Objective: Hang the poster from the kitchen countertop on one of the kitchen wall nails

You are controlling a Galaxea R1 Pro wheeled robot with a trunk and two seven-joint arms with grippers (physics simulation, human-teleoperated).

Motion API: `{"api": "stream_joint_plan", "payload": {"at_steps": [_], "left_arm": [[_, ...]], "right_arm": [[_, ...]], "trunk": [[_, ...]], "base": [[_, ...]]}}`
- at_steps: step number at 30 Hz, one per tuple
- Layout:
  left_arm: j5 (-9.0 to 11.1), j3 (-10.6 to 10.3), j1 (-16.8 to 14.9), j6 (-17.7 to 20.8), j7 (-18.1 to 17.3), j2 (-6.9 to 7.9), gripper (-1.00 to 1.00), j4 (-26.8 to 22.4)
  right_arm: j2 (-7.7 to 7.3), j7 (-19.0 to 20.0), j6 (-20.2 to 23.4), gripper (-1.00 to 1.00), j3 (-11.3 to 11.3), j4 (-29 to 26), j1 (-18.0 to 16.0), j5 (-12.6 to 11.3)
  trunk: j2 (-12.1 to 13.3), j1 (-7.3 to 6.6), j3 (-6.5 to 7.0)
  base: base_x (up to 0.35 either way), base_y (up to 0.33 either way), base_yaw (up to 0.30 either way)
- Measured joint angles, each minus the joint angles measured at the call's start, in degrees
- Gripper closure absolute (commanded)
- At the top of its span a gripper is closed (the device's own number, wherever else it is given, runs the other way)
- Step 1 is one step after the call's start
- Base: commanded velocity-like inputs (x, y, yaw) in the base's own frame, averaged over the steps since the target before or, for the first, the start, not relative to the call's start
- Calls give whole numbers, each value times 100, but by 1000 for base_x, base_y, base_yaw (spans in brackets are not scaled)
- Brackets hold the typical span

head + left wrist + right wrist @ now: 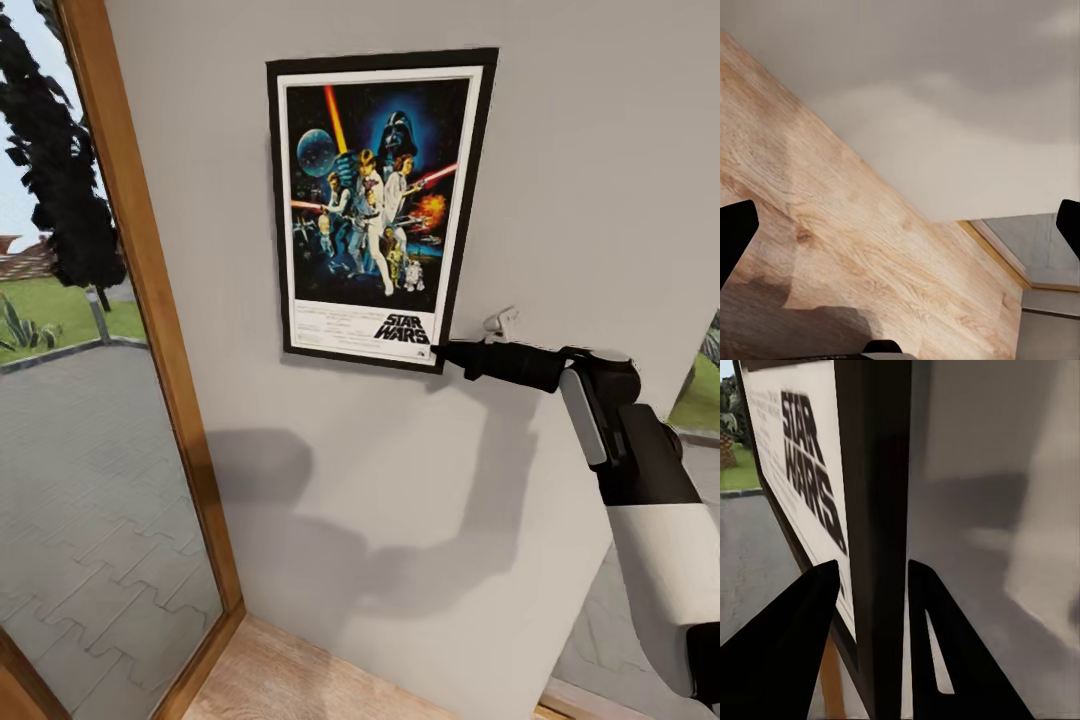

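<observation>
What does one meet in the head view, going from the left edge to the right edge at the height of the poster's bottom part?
Window with the outdoor view → wooden window frame → grey wall → poster → right tool gripping the poster's lower right corner → right arm.

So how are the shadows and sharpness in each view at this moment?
Head view: crisp, with soft arm shadows on the grey wall below the black-framed Star Wars poster. Right wrist view: the frame edge between the fingers is smeared. Left wrist view: a dark shadow falls across the wooden plank floor.
</observation>
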Motion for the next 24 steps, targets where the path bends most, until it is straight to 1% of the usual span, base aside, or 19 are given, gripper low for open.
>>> {"api": "stream_joint_plan", "payload": {"at_steps": [5,10,12,20,24], "left_arm": [[0,-3,0,-3,2,0,-100,0],[0,-6,0,-4,7,0,-100,0],[0,-7,0,-4,8,0,-100,0],[0,-2,0,-11,8,0,-100,0],[0,-4,0,-16,8,0,-100,0]], "right_arm": [[4,-6,-33,100,46,9,58,-3],[5,-2,-364,100,64,38,144,5],[5,-1,-416,100,65,49,153,8],[7,-6,-510,100,68,118,254,14],[53,-7,-533,100,68,198,292,14]], "trunk": [[0,0,0],[0,0,0],[0,0,0],[0,0,0],[0,0,0]], "base": [[0,0,0],[0,0,0],[0,0,0],[0,0,0],[0,0,0]]}}
